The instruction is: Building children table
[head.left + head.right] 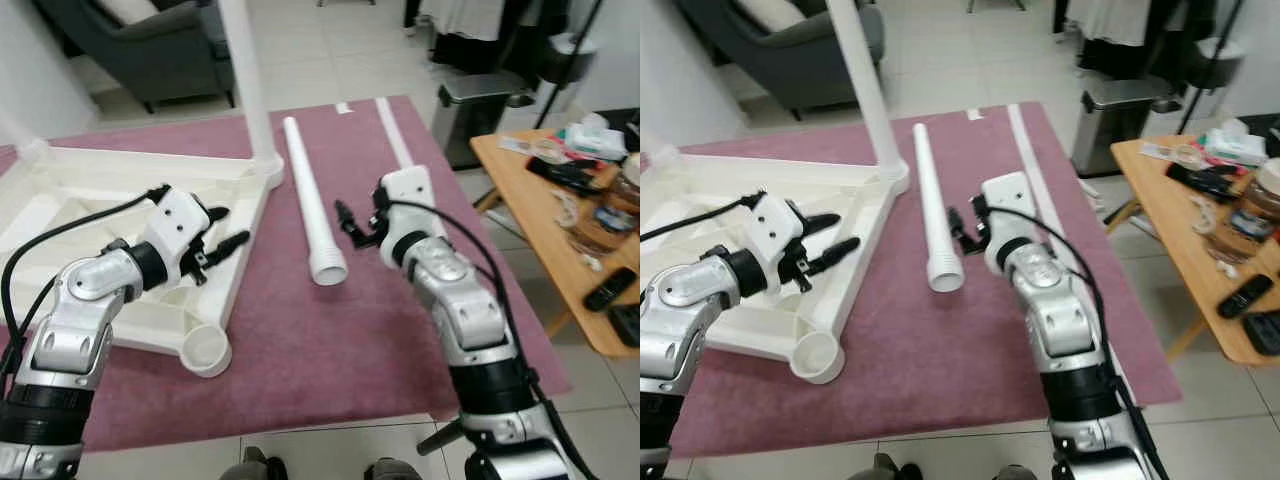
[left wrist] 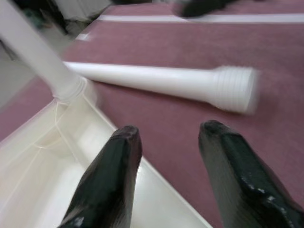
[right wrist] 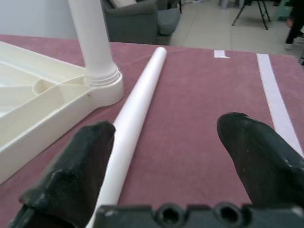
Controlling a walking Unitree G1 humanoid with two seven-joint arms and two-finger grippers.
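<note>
Loose white table leg [image 1: 311, 203] flat on maroon rug [image 1: 330, 340], beside upturned table frame [image 1: 120, 215], for socketing; right pincer [image 1: 352, 226] spread empty alongside, left pincer [image 1: 228, 229] parted, empty, over frame.

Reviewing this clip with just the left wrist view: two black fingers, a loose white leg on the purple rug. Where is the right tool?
Observer: The right tool hovers open just right of the ribbed end of the loose leg, not touching it.
Operator: Any socket free on the tabletop?
Observer: Yes, the near corner socket of the upturned tabletop is empty.
Operator: Where does the left tool sit overall?
Observer: The left tool is open over the tabletop's right edge, between that socket and the upright leg.
</note>
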